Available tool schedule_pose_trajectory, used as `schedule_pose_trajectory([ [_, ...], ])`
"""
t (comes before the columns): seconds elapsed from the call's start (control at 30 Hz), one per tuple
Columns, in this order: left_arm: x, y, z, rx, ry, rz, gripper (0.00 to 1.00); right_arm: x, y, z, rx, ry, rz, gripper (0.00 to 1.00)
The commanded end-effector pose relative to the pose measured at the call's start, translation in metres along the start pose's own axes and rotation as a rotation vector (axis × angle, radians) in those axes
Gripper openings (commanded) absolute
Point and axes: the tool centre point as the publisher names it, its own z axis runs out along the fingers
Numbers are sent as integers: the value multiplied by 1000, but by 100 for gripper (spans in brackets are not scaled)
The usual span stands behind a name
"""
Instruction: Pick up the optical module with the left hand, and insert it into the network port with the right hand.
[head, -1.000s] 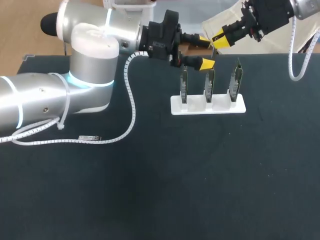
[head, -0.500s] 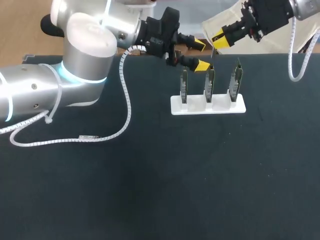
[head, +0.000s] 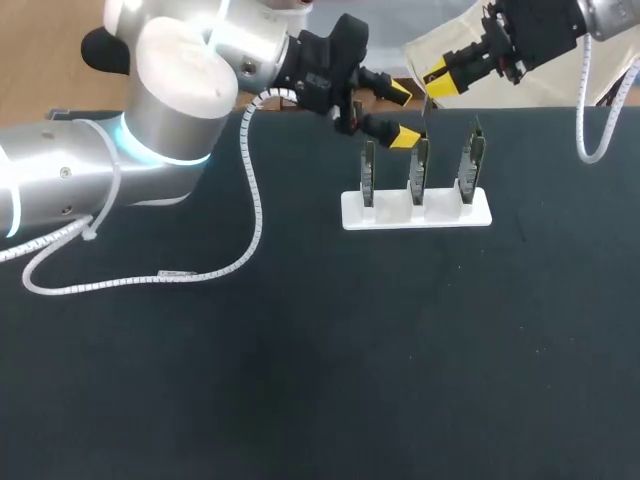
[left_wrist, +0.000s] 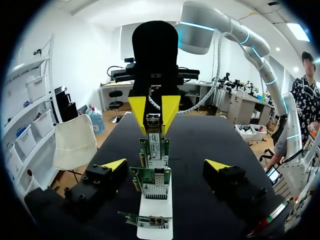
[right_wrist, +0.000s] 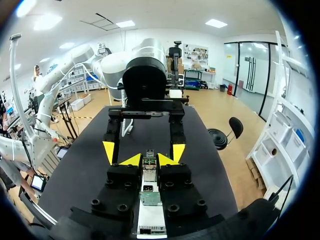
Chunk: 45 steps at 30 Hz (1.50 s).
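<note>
Right jaws grip the optical module (right_wrist: 149, 161) over the card rack (head: 445, 212), one o'clock on the surface (head: 320, 350); plain in wrist views, a sliver overhead. Left jaws gape wide, flanking the rack.

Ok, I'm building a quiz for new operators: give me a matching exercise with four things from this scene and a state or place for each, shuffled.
1. left pincer
2. right pincer
3. white holder
4. small silver part

A. carries three upright cards
B. lies flat on the table
C. open
D. shut on the optical module

Pairs: 1-C, 2-D, 3-A, 4-B.
</note>
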Motion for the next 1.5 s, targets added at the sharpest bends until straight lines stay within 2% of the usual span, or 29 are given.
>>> schedule_pose_trajectory([
  [0.03, 0, 2, 2, 10, 20, -1, 100, 0, 0, 0, -1, 0, 0, 0],
  [0.83, 6, 2, 4, 22, 57, -30, 100, 1, 0, 0, -7, -2, 3, 0],
  [0.9, 7, 2, 3, 14, 98, -61, 100, 1, 0, 0, -7, -2, 3, 0],
  [1.5, 7, 2, 3, 14, 98, -61, 100, -1, 5, -1, -9, 27, -33, 0],
])
